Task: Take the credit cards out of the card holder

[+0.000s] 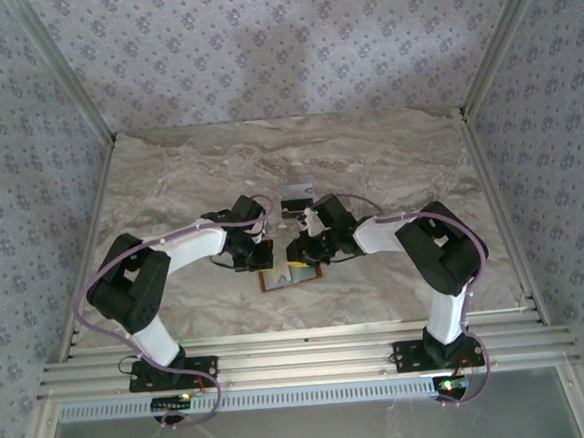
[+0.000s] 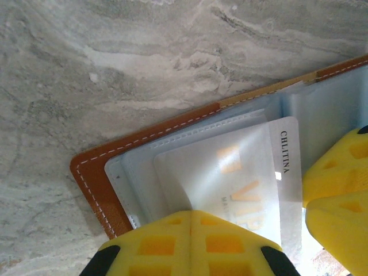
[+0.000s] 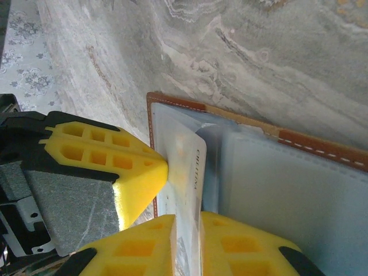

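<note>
Your left gripper (image 1: 257, 251) and right gripper (image 1: 300, 248) meet nose to nose over the card holder (image 1: 288, 277), which lies open in the top view. In the left wrist view, the left jaws are pressed together, tips down on the holder's inside, likely pinning it flat. In the right wrist view, the right jaws are closing on the whitish card (image 3: 185, 167) by its edge, partly out of the holder, ready for your pull.
</note>
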`<control>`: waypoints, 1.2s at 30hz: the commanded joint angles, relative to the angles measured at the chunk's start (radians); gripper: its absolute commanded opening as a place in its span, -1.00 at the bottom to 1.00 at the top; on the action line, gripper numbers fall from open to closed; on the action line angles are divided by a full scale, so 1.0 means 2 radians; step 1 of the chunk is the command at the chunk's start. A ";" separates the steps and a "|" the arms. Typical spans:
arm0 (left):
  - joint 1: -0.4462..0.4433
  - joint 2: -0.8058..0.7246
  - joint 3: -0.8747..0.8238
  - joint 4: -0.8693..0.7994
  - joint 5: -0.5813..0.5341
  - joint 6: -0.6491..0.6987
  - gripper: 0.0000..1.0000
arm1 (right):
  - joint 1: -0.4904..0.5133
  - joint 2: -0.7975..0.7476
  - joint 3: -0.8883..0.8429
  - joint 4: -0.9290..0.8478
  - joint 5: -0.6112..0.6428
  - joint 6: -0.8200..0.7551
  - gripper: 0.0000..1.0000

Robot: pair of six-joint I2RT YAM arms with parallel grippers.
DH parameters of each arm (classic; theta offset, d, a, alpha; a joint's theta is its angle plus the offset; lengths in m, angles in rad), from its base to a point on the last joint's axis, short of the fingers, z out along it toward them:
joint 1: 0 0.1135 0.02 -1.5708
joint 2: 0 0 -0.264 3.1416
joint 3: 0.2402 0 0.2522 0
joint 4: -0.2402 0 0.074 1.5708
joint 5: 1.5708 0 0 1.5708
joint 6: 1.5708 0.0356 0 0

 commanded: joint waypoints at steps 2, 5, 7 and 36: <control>-0.002 0.021 -0.011 -0.022 -0.031 0.000 -0.91 | 0.021 0.017 0.009 0.060 -0.039 0.019 -0.64; -0.002 0.020 -0.011 -0.023 -0.032 0.001 -0.91 | 0.025 0.020 0.011 0.060 -0.038 0.022 -0.68; -0.002 0.019 -0.011 -0.023 -0.032 0.001 -0.91 | 0.025 0.019 0.012 0.056 -0.037 0.020 -0.70; -0.001 0.008 0.002 -0.043 -0.058 0.014 -0.91 | -0.037 -0.106 0.009 -0.174 0.078 -0.095 -1.00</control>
